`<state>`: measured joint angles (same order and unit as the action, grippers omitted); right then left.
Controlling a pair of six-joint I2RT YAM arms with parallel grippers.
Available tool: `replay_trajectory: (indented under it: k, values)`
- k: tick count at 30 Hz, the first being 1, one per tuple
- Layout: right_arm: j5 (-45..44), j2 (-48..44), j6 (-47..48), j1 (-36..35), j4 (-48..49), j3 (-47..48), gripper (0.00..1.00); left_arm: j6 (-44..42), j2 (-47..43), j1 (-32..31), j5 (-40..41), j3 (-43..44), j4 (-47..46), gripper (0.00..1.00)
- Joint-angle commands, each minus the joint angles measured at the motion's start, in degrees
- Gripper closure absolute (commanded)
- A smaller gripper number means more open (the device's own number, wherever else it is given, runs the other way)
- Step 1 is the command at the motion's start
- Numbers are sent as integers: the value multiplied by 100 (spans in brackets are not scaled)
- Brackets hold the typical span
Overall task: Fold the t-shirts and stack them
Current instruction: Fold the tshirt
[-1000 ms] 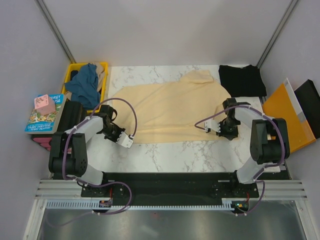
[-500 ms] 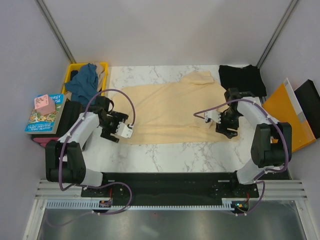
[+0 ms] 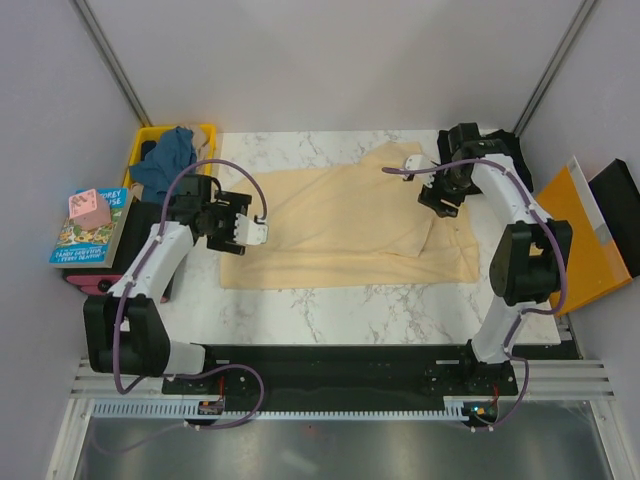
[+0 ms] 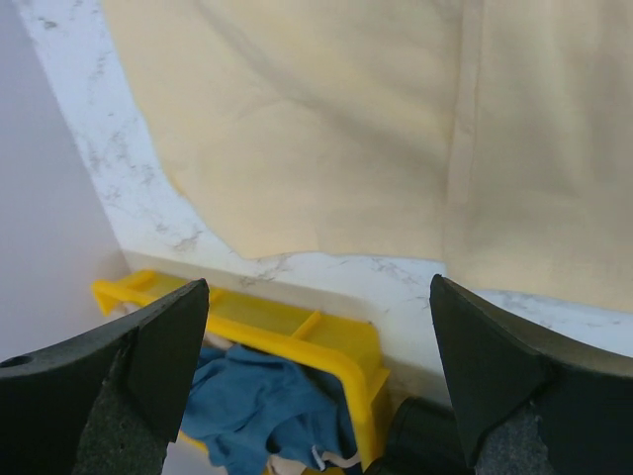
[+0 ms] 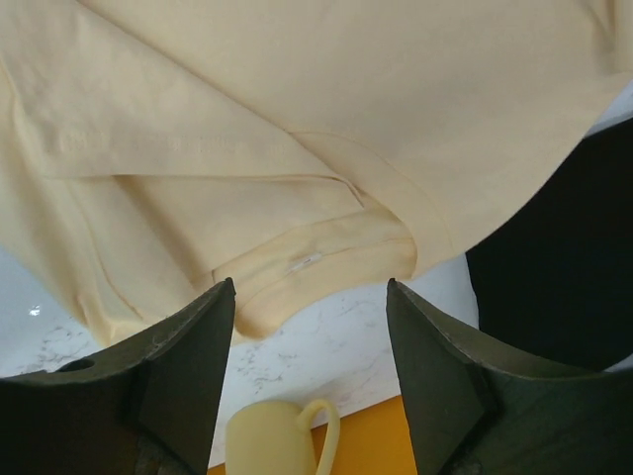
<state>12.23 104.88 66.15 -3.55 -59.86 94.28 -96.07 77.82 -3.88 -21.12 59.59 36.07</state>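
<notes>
The pale cream-yellow t-shirt (image 3: pixel 340 225) lies spread across the marble table, with a folded flap at its right end; it fills the top of the left wrist view (image 4: pixel 346 129) and the right wrist view (image 5: pixel 297 119). My left gripper (image 3: pixel 228 225) hovers open over the shirt's left edge, nothing between its fingers (image 4: pixel 148 366). My right gripper (image 3: pixel 440 192) hangs open above the shirt's collar end, also holding nothing (image 5: pixel 312 366). The black t-shirt (image 3: pixel 500 155) lies folded at the back right, partly behind the right arm. The teal-blue t-shirt (image 3: pixel 165 160) is bunched in the crate.
A yellow plastic crate (image 3: pixel 207 135) stands at the back left, seen also in the left wrist view (image 4: pixel 297 332). A book (image 3: pixel 85 238) with a pink block (image 3: pixel 88 207) lies left of the table. An orange folder (image 3: pixel 570 225) leans at the right. A pale mug (image 5: pixel 272 440) shows low in the right wrist view.
Both grippers opened and let go of the cream shirt's near edge. The left one moved toward the back; the right one swung to the back, over the collar end.
</notes>
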Motion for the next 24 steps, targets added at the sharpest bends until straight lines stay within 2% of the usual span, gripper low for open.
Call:
replay_trajectory:
  k: [1, 5, 13, 24]
  values:
    - [157, 305, 134, -102, 96, 57, 30, -237, 479, 19, -6, -141, -355, 0]
    - [-45, 217, 556, -321, 176, -366, 30, -201, 769, 10, 12, -167, -715, 0]
    - [-230, -556, 1400, -901, -61, -1403, 29, -368, 1156, -16, 205, -290, -1041, 0]
    - [-107, -688, 1392, -1358, -176, -1719, 30, -403, 1279, -51, 205, -246, -1076, 0]
